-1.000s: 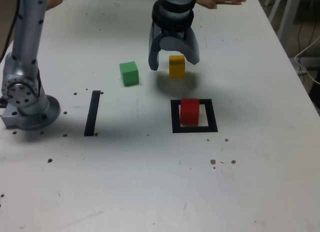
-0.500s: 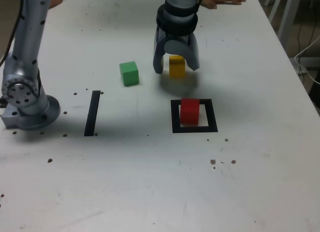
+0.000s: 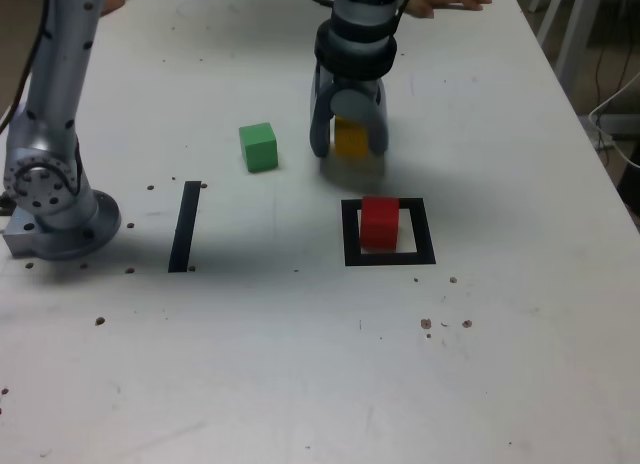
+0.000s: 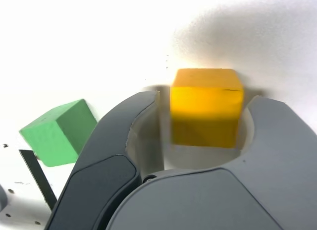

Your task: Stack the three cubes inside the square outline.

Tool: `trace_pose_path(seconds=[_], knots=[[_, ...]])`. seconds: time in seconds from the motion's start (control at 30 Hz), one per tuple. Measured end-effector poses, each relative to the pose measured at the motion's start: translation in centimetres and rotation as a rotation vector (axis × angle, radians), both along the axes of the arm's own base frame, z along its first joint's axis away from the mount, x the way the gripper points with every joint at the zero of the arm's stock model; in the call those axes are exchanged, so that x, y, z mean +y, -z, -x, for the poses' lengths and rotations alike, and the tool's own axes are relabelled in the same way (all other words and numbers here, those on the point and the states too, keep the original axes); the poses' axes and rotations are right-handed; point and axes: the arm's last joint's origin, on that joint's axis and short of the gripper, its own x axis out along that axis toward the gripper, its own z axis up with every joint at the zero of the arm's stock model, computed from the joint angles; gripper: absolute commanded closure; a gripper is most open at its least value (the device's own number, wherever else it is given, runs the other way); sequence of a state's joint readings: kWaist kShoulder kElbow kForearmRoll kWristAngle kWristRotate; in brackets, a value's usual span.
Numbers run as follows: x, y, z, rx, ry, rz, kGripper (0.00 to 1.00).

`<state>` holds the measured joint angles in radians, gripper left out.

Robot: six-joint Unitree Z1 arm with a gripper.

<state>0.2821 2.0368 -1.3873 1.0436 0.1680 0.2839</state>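
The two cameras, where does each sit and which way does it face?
Exterior view: off the arm, high, looking down the table; shows the arm's base and the claw around the yellow cube.
Wrist view: on the wrist, facing down past both fingers.
Shared: yellow cube, green cube, claw.

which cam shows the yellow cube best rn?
Wrist view. The yellow cube fills the middle of the picture, top and front faces clear, sitting between the gripper fingers. In the exterior view the yellow cube is small and partly hidden behind the gripper.
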Motion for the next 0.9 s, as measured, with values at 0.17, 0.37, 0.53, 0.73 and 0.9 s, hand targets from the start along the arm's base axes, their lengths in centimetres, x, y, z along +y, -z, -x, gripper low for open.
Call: trace_pose_path(seconds=[0.17,0.37,0.53,0.73,0.9], knots=[[0.1,0.1,-0.1,-0.008,-0.002,0.002,0.78],[0.1,0.0,-0.2,-0.014,-0.002,0.005,0.83],[0.1,-0.1,-0.2,-0.016,0.0,0.006,0.85],[-0.6,-2.1,0.6,-0.051,0.011,-0.002,0.86],[-2.4,-4.6,1.9,-0.068,0.054,-0.005,0.86]])
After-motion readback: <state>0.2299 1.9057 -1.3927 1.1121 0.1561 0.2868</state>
